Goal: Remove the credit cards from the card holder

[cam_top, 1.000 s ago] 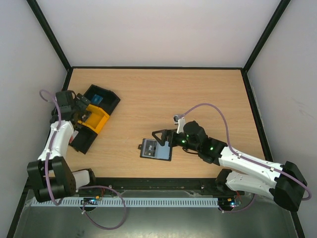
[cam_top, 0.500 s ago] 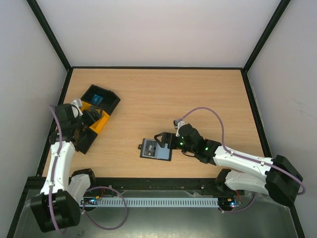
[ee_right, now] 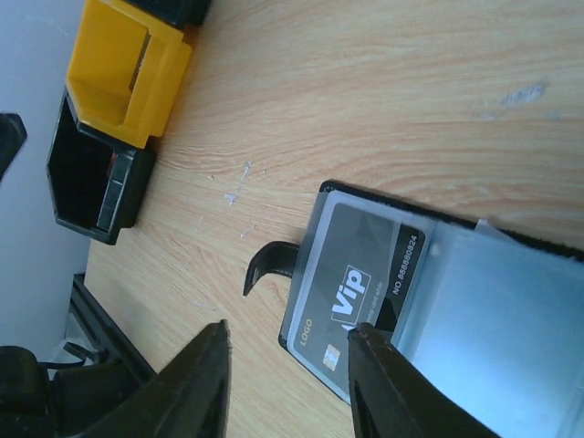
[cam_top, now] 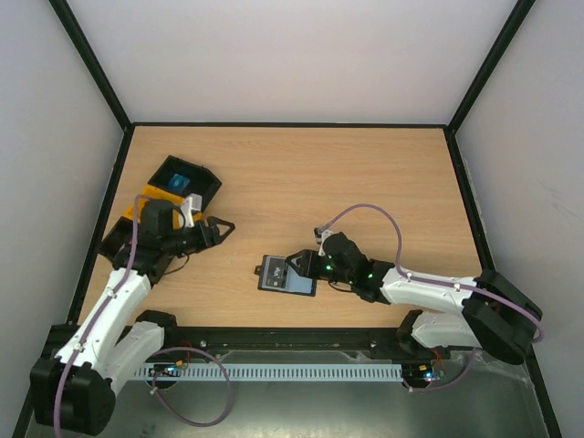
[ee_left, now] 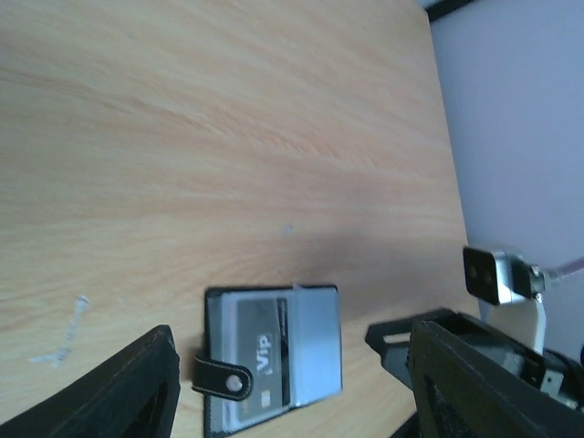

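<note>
The card holder (cam_top: 285, 275) lies open and flat on the wooden table, its grey-blue inner faces up and its black tab (ee_right: 265, 265) sticking out sideways. A dark grey credit card (ee_right: 358, 285) marked Vip sits in its left pocket (ee_left: 258, 351). My right gripper (ee_right: 290, 328) is low over the holder's edge and open. One fingertip (ee_right: 363, 336) is over the card's lower edge, the other over bare wood. My left gripper (cam_top: 215, 233) hangs open left of the holder, apart from it, with the holder seen between its fingers (ee_left: 137, 383).
A black tray (cam_top: 193, 182) holding a blue card-like thing (cam_top: 179, 182) stands at the back left. Beside it are a yellow tray (ee_right: 128, 68) and another black tray (ee_right: 91, 182), partly hidden behind my left arm in the top view. A black frame runs round the table.
My left arm has swung away from the trays toward the middle of the table, its jaws narrowing. My right gripper has come down over the holder's edge and its jaws have narrowed.
</note>
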Available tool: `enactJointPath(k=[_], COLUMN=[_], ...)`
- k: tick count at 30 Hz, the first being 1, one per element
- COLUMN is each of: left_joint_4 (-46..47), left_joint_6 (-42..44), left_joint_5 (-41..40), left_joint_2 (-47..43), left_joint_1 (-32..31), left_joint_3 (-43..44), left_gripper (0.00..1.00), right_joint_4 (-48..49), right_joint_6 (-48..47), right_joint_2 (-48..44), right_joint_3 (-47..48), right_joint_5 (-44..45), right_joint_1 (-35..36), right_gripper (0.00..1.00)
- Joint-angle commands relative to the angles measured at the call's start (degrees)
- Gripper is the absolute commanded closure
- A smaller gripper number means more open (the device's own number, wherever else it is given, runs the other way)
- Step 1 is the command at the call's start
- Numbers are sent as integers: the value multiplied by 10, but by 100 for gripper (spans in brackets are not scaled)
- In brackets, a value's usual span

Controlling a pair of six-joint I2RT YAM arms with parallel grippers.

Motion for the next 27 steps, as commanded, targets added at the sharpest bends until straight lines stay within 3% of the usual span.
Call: enactJointPath(k=[1,8,17,27], left_joint_4=[69,197,310,399], left_joint_6=[-49,-95,-106,-115], left_joint_5=[-3,12,-6,7], left_joint_2=[5,59,165,273], left_joint_1=[-50,-121,-192,-218], left_joint_3=[-39,-102,-143,-145], left_gripper=[34,46,73,82], right_joint_4=[68,110,176,170], right_joint_6=[26,41,49,35], right_joint_2=[27,69,148,167], right_joint_3=[-12,-24,-30,-39], right_joint_5=[-20,-22,-62,-26], right_joint_1=[1,1,3,2], right_gripper=[69,74,74,75])
